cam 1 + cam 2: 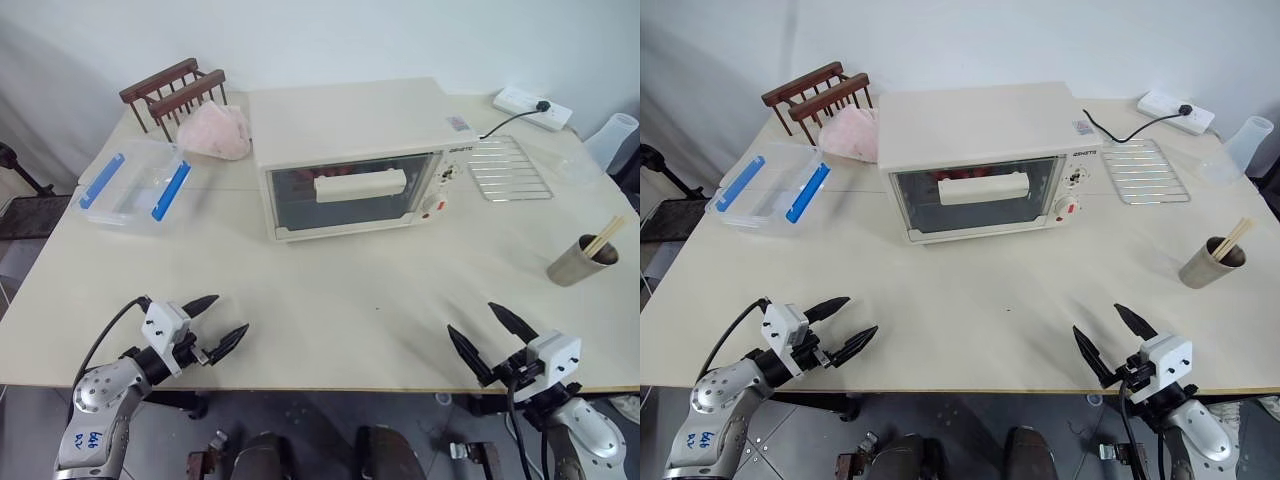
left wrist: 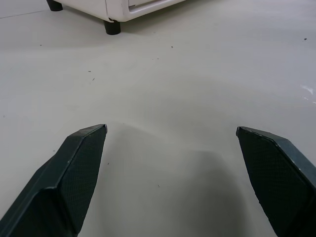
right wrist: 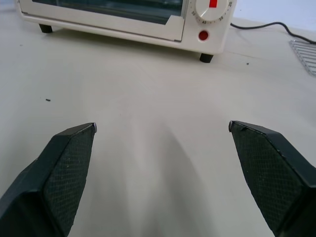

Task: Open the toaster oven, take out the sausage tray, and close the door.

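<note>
At the lower left of the frame I see my left pincer (image 1: 222, 322), held low over the near edge of the worktop (image 1: 330, 300); its two black fingers stand wide apart and hold nothing, and they point toward the middle of the picture. At the lower right, my right pincer (image 1: 483, 335) has the same pose in mirror: fingers spread wide, empty, pointing up and inward. Both are well apart from the toaster oven (image 1: 350, 150).

I count one toaster oven, in the upper middle of the frame. Its door (image 1: 350, 195) is shut, with one long cream handle (image 1: 360, 185) across the glass. Behind the glass I see something red, but I cannot tell the sausage tray clearly. From left to right I count also: one clear plastic box with two blue clips (image 1: 132, 185), one brown wooden rack (image 1: 175, 95), one pink bundle (image 1: 215, 130), one bare wire rack (image 1: 510, 168), one white power strip (image 1: 532, 108) with a black cord, and one metal cup with chopsticks (image 1: 580, 260).

The worktop is pale cream and smooth. Behind it stands a white wall, and the floor beneath is dark grey.
</note>
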Motion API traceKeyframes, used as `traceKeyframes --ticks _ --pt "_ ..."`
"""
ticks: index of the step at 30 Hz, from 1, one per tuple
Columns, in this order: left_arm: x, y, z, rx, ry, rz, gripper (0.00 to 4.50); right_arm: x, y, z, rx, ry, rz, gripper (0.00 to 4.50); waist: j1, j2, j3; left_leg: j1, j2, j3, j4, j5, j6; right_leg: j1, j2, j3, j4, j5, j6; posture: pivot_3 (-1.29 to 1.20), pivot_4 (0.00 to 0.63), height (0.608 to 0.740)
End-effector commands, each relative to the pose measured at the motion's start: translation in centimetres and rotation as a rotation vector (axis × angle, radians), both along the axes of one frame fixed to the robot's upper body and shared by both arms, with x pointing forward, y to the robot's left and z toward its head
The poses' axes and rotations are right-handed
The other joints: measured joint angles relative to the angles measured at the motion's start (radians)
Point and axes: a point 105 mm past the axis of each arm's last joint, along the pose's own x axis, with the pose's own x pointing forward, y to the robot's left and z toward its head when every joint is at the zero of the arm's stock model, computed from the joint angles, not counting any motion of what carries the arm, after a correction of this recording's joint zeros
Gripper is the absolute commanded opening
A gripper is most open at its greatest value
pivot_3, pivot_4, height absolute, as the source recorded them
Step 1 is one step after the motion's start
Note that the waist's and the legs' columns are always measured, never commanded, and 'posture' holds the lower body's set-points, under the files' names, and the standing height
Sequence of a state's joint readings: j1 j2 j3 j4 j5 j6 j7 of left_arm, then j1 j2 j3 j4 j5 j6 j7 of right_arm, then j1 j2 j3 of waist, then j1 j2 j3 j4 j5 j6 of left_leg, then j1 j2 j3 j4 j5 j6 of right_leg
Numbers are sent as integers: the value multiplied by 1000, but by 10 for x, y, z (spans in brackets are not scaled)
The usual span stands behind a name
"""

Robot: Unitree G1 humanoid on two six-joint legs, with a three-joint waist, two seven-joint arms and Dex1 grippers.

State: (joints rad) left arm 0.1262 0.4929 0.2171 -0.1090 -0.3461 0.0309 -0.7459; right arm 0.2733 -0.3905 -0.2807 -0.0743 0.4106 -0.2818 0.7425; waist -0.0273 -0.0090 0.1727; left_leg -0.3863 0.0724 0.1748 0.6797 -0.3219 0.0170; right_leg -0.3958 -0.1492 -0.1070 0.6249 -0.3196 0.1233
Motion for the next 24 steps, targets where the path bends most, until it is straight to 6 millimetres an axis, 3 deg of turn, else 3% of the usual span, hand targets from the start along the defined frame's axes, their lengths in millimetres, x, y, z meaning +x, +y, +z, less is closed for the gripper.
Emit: traceKeyframes --ticks 1,7,11,16,19,24 --pt "-2 -2 8 44 -36 -26 4467 1 -1 13 2 -54 15 4500 0 0 0 0 0 0 0 0 0 0 0 0 0 0 0 0 150 740" --pt "-4 -2 42 -277 -63 -75 4467 46 51 66 37 -130 220 4500 -16 1 1 0 2 2 1 0 0 -1 0 1 1 0 0 0 150 740" --pt "2 0 54 -325 -92 -57 4467 79 73 87 34 -127 238 4500 -2 1 0 0 3 0 0 1 -2 -2 2 -1 4 -1 -2 0 150 740" --pt "1 -5 55 -312 -95 -86 4467 118 99 119 27 -134 254 4500 -3 1 0 -3 -3 2 1 1 -1 -3 1 -1 4 0 -1 0 150 740" --pt "0 -6 53 -305 -91 -83 4467 124 109 128 9 -151 274 4500 0 1 0 -3 -3 1 1 1 0 -3 1 -2 4 0 -1 0 150 740" --pt "-4 -4 49 -302 -84 -68 4467 99 122 138 49 -226 412 4500 -1 1 0 -5 -4 1 0 0 0 -3 1 -4 3 0 0 0 150 740"
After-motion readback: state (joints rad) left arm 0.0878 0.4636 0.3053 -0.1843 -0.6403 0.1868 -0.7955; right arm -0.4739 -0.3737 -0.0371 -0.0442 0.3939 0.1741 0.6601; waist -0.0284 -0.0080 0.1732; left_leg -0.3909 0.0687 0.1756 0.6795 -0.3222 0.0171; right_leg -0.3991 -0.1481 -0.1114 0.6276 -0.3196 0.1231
